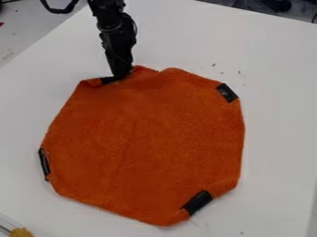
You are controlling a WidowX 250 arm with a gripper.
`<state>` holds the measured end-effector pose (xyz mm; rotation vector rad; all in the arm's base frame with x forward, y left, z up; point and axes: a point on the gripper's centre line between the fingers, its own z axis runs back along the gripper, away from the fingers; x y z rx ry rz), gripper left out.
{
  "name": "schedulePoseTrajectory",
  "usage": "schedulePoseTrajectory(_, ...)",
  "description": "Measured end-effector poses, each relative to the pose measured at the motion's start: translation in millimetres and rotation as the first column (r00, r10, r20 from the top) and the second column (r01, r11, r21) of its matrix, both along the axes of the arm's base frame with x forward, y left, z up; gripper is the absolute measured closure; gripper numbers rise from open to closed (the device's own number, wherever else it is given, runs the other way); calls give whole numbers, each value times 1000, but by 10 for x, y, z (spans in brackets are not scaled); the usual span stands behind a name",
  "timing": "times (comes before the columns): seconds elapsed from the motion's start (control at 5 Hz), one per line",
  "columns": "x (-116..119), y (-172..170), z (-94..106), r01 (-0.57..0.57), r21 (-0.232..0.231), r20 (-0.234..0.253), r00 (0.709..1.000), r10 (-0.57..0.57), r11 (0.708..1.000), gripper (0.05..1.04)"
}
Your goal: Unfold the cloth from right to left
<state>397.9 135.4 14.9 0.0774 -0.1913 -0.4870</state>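
1. Gripper (pixel 119 77): at the upper-left edge of the cloth (pixel 145 139), the landmark; whether it is spread or pinching fabric cannot be told.
2. Cloth: orange, lying on the white table (pixel 275 139), nearly all of it below and right of the gripper; no clear long axis. It appears largely unfolded; leftward travel would probably follow its upper edge.
3. Black patches: right patch (pixel 228 92), lower patch (pixel 198 202) and left patch (pixel 44 164), each at the cloth's rim.
4. Yellow tuft (pixel 21 232): beyond the cloth's lower left, apart.
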Motion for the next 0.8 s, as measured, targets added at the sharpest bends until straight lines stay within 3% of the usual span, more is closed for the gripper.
schedulePoseTrajectory(0.2, 37, 49, -5, 21, 13, -17, 1000, -21, 1000, 853)
schedulePoseTrajectory(0.4, 67, 152, 18, 31, 46, -37, 999, -29, 998, 596)
schedulePoseTrajectory(0.6, 138, 309, 75, 31, 93, -21, 999, -29, 995, 291)
schedulePoseTrajectory(0.8, 257, 429, 17, 51, 121, -17, 999, -49, 991, 84)
